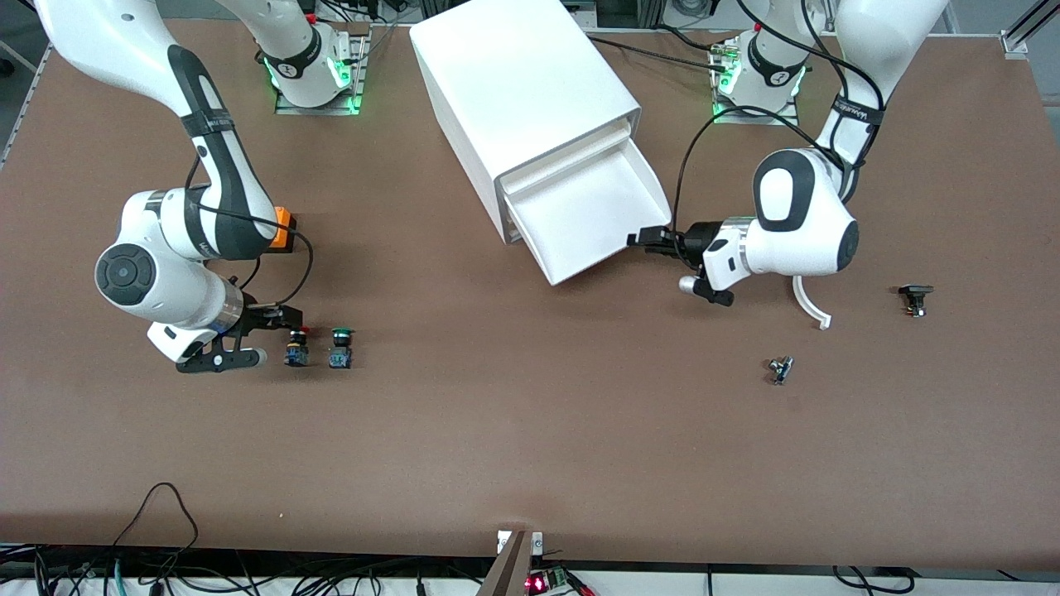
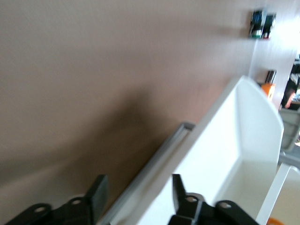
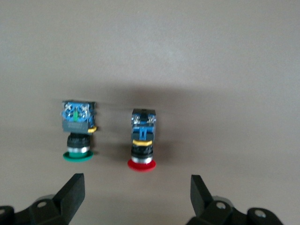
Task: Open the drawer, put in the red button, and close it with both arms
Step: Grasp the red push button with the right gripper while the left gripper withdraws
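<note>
Both grippers have their jaws spread wide and hold nothing. In the right wrist view the right gripper [image 3: 136, 197] hangs over the brown table [image 1: 530, 430] with the red button [image 3: 142, 138] showing between its two black fingers [image 3: 72, 192]. In the front view the right gripper [image 1: 286, 319] is at the lower left of the frame, just beside the red button [image 1: 297, 348]. The red button is small, with a round red cap, a thin yellow ring and a blue and black blocky body. It lies on its side on the table. Just beside it lies one green button [image 1: 340, 348] of the same kind, with a green cap. So there are two buttons. The left gripper [image 1: 650, 241] is in the middle right of the front view, at the corner of the drawer [image 1: 580, 223]. In the left wrist view the left gripper [image 2: 136, 197] has one finger on each side of the thin drawer [image 2: 225, 154] wall, not squeezing it. The drawer is pulled out of the white cabinet [image 1: 513, 91]. It is wide, shallow, smooth and white, like a plastic tray. The cabinet is one big box with flat sides. At the right of the front view lie three more small things: one curved white piece [image 1: 811, 306], one black part [image 1: 915, 298] and one small metal part [image 1: 779, 369].
</note>
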You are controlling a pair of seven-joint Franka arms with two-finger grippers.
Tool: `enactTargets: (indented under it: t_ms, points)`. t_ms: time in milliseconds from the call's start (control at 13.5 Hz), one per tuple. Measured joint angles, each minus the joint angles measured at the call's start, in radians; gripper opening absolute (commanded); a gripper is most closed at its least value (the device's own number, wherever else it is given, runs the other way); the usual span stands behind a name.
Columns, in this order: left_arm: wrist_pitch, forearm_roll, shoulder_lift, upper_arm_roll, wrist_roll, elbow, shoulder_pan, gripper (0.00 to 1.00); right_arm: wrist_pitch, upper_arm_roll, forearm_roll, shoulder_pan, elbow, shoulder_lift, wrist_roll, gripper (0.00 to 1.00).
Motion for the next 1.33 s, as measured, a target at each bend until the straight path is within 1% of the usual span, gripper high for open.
enactTargets:
  t_ms: [74, 222, 296, 369, 443, 517, 591, 665, 887, 1034, 1182, 1330]
  points:
    - [0.011, 0.027, -0.006, 0.036, 0.000, 0.035, -0.001, 1.00, 0.027, 0.000, 0.021, -0.006, 0.000, 0.013, 0.000, 1.00]
    - [0.010, 0.054, -0.039, 0.133, -0.001, 0.114, 0.005, 1.00, 0.066, 0.000, 0.035, -0.016, 0.001, 0.039, 0.000, 1.00]
    - [0.001, 0.064, -0.066, 0.172, -0.001, 0.138, 0.012, 1.00, 0.077, -0.001, 0.035, -0.018, 0.002, 0.048, 0.000, 1.00]
    - [-0.007, 0.084, -0.094, 0.194, -0.001, 0.146, 0.020, 1.00, 0.081, -0.001, 0.035, -0.017, 0.003, 0.055, 0.000, 1.00]
    - [-0.010, 0.134, -0.122, 0.202, -0.002, 0.147, 0.031, 1.00, 0.082, 0.000, 0.035, -0.017, 0.004, 0.059, 0.000, 1.00]
    - [-0.024, 0.216, -0.151, 0.203, -0.004, 0.151, 0.047, 1.00, 0.082, 0.000, 0.035, -0.016, 0.005, 0.064, 0.000, 1.00]
    - [-0.066, 0.306, -0.183, 0.206, -0.008, 0.163, 0.063, 1.00, 0.083, 0.000, 0.035, -0.015, 0.006, 0.070, 0.000, 1.00]
    - [-0.136, 0.393, -0.214, 0.216, -0.013, 0.190, 0.074, 1.00, 0.087, 0.000, 0.035, -0.016, 0.006, 0.080, 0.000, 1.00]
    - [-0.387, 0.645, -0.275, 0.256, -0.048, 0.341, 0.092, 1.00, 0.126, 0.000, 0.035, -0.017, 0.007, 0.115, 0.000, 1.00]
    - [-0.495, 0.784, -0.297, 0.257, -0.117, 0.421, 0.093, 1.00, 0.139, 0.000, 0.035, -0.016, 0.007, 0.128, 0.000, 1.00]
    - [-0.525, 0.861, -0.302, 0.250, -0.189, 0.445, 0.086, 1.00, 0.145, 0.000, 0.035, -0.016, 0.007, 0.134, 0.000, 0.98]
    - [-0.525, 0.891, -0.296, 0.250, -0.241, 0.445, 0.081, 1.00, 0.148, 0.000, 0.035, -0.016, 0.008, 0.145, 0.000, 0.93]
